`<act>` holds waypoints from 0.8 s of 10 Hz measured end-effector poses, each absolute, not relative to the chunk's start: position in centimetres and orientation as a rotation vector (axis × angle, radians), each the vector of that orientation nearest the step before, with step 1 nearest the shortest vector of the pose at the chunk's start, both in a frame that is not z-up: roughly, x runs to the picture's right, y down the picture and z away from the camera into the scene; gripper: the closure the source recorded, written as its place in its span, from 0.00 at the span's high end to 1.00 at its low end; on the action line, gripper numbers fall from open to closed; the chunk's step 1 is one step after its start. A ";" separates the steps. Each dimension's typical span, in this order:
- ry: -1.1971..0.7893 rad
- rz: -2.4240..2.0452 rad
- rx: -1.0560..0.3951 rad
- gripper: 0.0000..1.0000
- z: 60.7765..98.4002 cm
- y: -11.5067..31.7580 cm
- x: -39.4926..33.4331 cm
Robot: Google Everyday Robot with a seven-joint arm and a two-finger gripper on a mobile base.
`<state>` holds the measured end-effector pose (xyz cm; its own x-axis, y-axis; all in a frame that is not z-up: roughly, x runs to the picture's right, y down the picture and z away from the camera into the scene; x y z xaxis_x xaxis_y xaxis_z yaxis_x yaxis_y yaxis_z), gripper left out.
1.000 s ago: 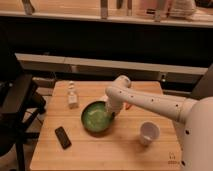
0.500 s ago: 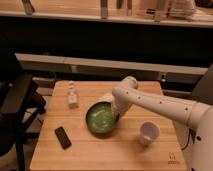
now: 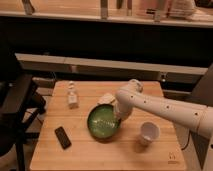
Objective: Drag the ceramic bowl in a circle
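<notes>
glossy green ceramic bowl [image 3: 103, 122], glazed, with pale rings inside. smooth white plastic-looking gripper [image 3: 118, 119], shut at its 3 o'clock rim. matt pale wooden plank table [image 3: 107, 155]. matt white cup [image 3: 149, 133] at 4 o'clock. flat black phone-like slab [image 3: 62, 137], slight sheen.

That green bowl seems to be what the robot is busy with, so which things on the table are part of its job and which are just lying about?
Part of the job:
- ceramic bowl, mid-table
- pincer, shut, at the bowl's right rim

Just lying about:
- white cup, right of the bowl
- dark phone-like slab, front left
- small bottle, back left
- pale object behind the bowl, too unclear to name
</notes>
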<state>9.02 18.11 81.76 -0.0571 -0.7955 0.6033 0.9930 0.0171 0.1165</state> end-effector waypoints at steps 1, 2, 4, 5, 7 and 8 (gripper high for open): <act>-0.604 -1.540 -0.419 0.00 81.4 18.5 9.0; -0.603 -1.547 -0.423 0.00 81.0 19.0 9.3; -0.605 -1.562 -0.418 0.00 80.6 18.8 8.4; -0.609 -1.570 -0.416 0.00 80.5 18.7 7.9; -0.610 -1.588 -0.417 0.00 80.3 18.8 7.5; -0.615 -1.601 -0.417 0.00 80.1 18.9 7.2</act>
